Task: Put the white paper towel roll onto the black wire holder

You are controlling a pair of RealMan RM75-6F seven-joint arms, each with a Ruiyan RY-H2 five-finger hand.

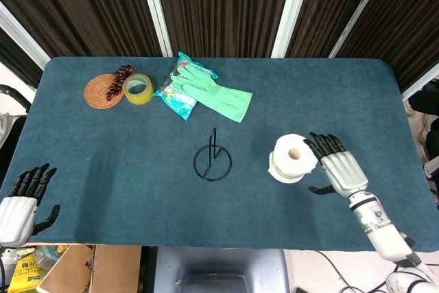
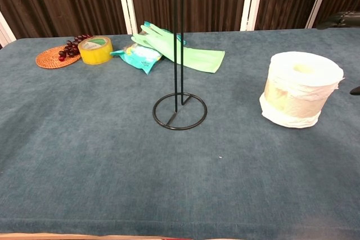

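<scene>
The white paper towel roll stands upright on the blue table, right of centre. The black wire holder stands at the table's middle with its tall post upright and bare. My right hand sits just right of the roll, fingers spread, its fingertips at the roll's edge; it holds nothing. In the chest view only a dark tip of it shows at the right edge. My left hand hangs at the table's front left corner, fingers apart and holding nothing.
At the back left lie a woven coaster with dark grapes, a yellow tape roll, a snack packet and a green rubber glove. A cardboard box sits below the table's front edge.
</scene>
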